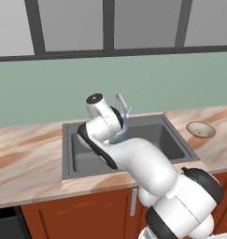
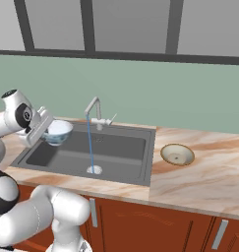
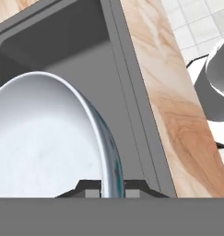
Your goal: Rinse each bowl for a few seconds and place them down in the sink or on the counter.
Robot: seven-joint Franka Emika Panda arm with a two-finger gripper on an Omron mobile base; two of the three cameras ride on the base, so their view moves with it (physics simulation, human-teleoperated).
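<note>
Gripping pale bowl (image 2: 58,131) rim, pincer (image 2: 41,129) above sink (image 2: 116,147).

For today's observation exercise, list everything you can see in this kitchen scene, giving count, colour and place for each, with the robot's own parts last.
Blue-white bowl: one, glossy pale blue-white, held over the left part of the sink, clear of the stream.
Beige bowl: one, cream with darker tan rim, on the counter right of the sink.
Sink: one, dark grey, recessed in the counter.
Tap: one, slim silver, at the sink's back edge.
Water stream: one, thin blue, falling to the drain.
Counter: one, peach-cream marble, over reddish-brown cabinets.
Windows: dark-framed, above the green wall.
Pincer: one, dark tips clamped on the blue-white bowl's rim.
Arm: one, white.
</note>
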